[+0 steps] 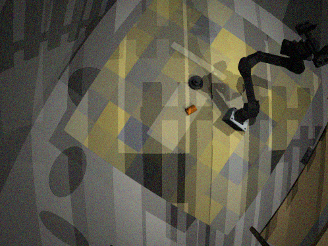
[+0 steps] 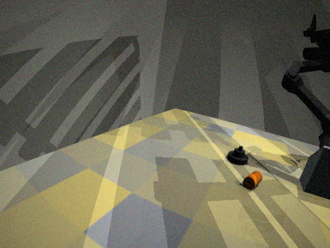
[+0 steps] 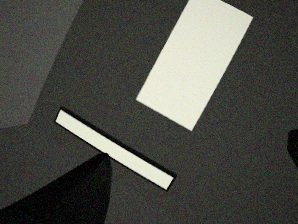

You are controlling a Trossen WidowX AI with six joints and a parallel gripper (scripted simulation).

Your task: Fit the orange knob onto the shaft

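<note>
I can't pin this down as a home, lab or workshop — my feeds show a dim room with a patchwork-patterned tabletop (image 1: 171,131) (image 2: 139,215), a black robot arm (image 1: 248,82) (image 2: 309,99) over it, and plain grey surroundings striped by shadow.

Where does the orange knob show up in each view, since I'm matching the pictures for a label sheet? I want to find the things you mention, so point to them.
Top: just right of centre, lying on its side (image 1: 191,110) (image 2: 253,180).
Exterior: lower right, nearer the camera than the pedestal.
Wrist: not in it.
Shared landmark, top and exterior only: the dark round pedestal (image 1: 195,82) (image 2: 238,157).
</note>
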